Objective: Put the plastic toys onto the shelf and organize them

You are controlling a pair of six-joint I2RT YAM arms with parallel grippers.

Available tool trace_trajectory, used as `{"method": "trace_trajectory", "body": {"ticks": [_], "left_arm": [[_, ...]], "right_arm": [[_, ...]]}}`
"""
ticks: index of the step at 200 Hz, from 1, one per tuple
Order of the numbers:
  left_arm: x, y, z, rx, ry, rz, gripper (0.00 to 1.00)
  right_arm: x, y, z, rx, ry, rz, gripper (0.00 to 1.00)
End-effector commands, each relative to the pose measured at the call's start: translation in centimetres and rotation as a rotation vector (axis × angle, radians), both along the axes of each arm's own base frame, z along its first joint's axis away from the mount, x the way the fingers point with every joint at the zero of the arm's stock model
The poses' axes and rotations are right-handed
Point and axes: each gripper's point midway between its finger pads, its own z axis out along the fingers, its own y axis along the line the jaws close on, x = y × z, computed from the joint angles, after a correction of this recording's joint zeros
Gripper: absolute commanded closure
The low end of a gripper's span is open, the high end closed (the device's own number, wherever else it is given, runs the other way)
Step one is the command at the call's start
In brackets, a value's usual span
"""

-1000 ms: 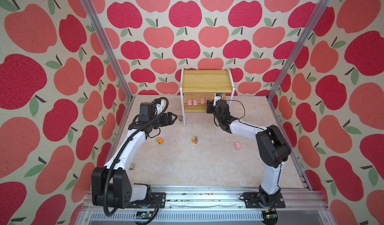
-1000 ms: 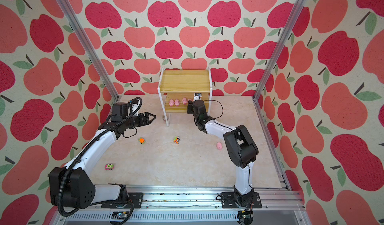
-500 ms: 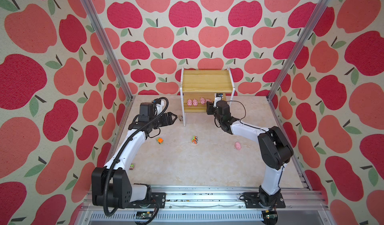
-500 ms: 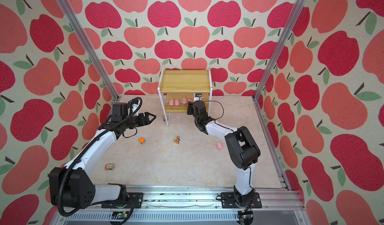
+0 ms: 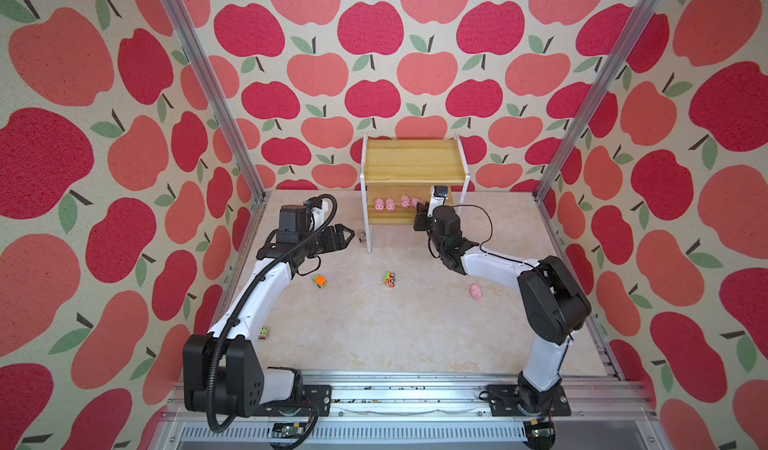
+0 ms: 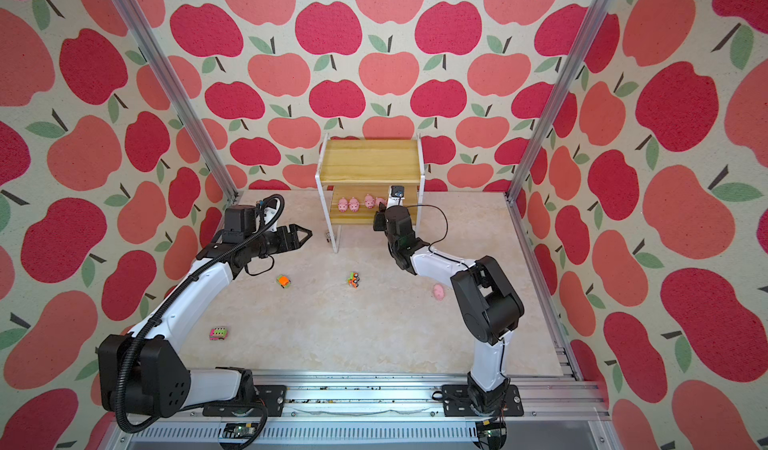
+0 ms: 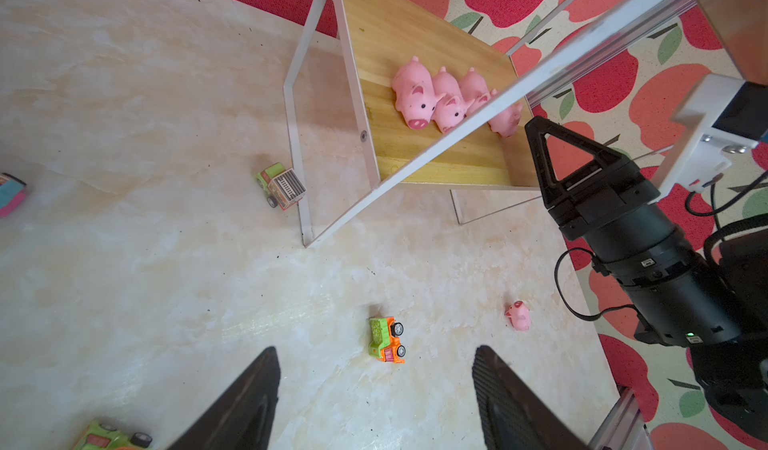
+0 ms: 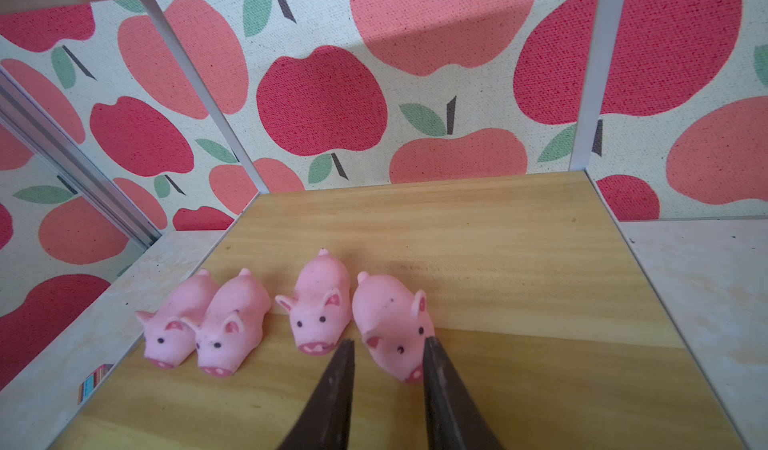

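Note:
The shelf (image 5: 413,161) (image 6: 370,161) stands at the back. On its lower board (image 8: 478,240) several pink pigs (image 8: 320,302) stand in a row. The right gripper (image 8: 388,341) (image 5: 419,211) is open, its jaws narrowly flanking the snout of the rightmost pig (image 8: 386,306); one finger touches it and a small gap shows at the other. The left gripper (image 7: 377,350) (image 5: 347,236) hangs open and empty left of the shelf. On the floor lie a pig (image 5: 475,291) (image 7: 518,315), a green-orange truck (image 5: 389,279) (image 7: 386,340), an orange truck (image 5: 319,280) and a pink-green truck (image 6: 218,333).
Another small truck (image 7: 280,186) (image 5: 360,234) sits against the shelf's front left leg (image 7: 297,178). A pink and teal toy (image 7: 10,192) shows at the edge of the left wrist view. Apple-patterned walls and metal posts (image 5: 582,107) enclose the floor.
The right gripper's jaws have narrowed around the rightmost pig's head and its elbow has shifted slightly. The left arm has not moved.

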Motion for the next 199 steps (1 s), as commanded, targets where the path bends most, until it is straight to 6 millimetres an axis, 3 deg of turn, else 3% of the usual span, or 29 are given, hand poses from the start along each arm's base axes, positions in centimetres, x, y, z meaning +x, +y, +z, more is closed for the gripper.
{"method": "trace_trajectory", "body": {"ticks": [1,113,199], "left_arm": [[-0.5,-0.3,0.7,-0.006,-0.028,-0.017,0.24],[-0.4,-0.2,0.9,-0.007,-0.033,-0.015,0.24],[-0.4,-0.2,0.8,-0.011,-0.031,-0.017,0.24]], "right_arm": [[-0.2,-0.9,5.5,0.101,-0.124,-0.043,0.72],[0.3,-2.7,4.8,0.103,-0.110,-0.178,0.75],[1.0,-2.0,3.1,0.037,-0.008,-0.154,0.72]]}}
